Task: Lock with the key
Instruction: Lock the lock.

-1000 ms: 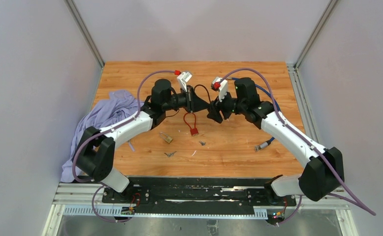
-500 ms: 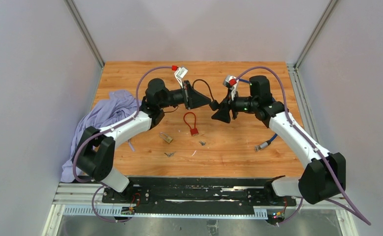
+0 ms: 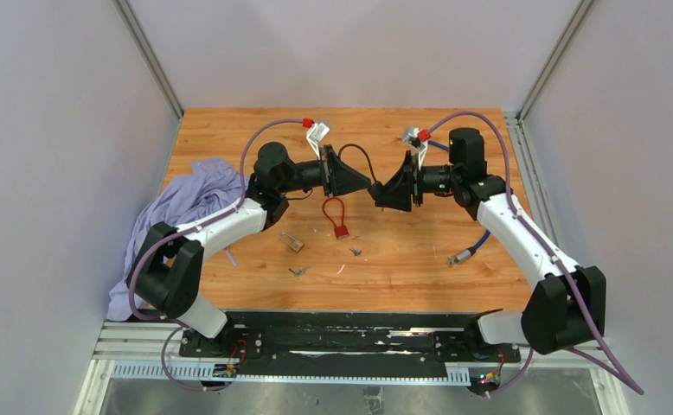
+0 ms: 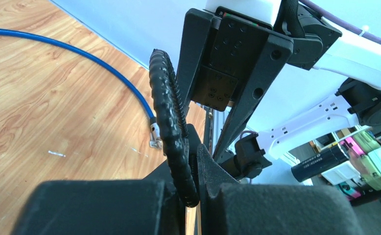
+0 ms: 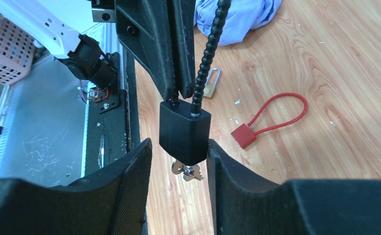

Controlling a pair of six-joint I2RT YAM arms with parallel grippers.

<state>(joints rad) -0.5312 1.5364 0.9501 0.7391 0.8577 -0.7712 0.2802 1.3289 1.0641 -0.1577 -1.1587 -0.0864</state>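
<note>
Black cable padlock (image 5: 184,133) hangs in mid-air between the two arms, above the wooden surface (image 5: 325,58). The left pincer (image 5: 177,95) is clamped together on the lock's beaded cable (image 5: 205,63) right where it meets the body, so the lock juts straight out from the left fingertips.

The right pincer (image 5: 180,147) faces it head on. Its two fingers stand apart, one on each side of the lock body. One finger looks to be touching the body, while the other shows a thin gap, so this does not look like a firm grip yet.

The body's long axis runs along the line from the left fingertips toward the right palm. The keyhole end points into the right pincer, and a small silver key (image 5: 188,171) lies on the table below.

The right arm is the nearer one to the key. Reaching it would likely call for the right pincer to go down to the table.
</note>
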